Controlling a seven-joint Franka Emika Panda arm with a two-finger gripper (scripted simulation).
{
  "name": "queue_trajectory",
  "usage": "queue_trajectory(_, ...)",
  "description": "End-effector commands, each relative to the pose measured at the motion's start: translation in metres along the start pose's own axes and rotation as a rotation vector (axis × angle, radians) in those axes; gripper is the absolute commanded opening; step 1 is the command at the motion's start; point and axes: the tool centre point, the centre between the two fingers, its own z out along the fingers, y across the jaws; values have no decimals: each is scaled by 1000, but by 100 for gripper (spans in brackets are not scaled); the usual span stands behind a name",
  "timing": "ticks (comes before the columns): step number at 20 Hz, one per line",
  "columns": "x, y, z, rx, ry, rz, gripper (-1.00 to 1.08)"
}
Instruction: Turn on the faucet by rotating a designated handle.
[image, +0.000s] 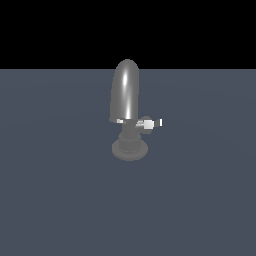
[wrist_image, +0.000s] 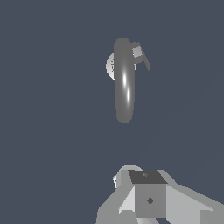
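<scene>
The faucet (image: 126, 95) stands in the middle of the exterior view, with a tall shiny bullet-shaped spout, a dark valve body and a round ribbed base (image: 130, 149). The handle (image: 154, 123) is a thin lever with a white tip, sticking out toward the exterior view's right from a round hub. A shorter white-tipped stub (image: 120, 121) shows on the other side. In the wrist view the spout (wrist_image: 124, 81) is seen from above, with the handle (wrist_image: 142, 57) beside it. My gripper (wrist_image: 148, 186) is well apart from the faucet and touches nothing. Its jaws are not clear. It is out of the exterior view.
The faucet stands on a flat dark blue-grey floor (image: 60, 200) that runs to a black background.
</scene>
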Motion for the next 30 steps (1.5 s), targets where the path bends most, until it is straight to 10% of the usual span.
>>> queue_trajectory(1, 12, -2, 1, 17, -41, 37, -100)
queue_trajectory(30, 160, 12, 51, 247, -571, 523, -100)
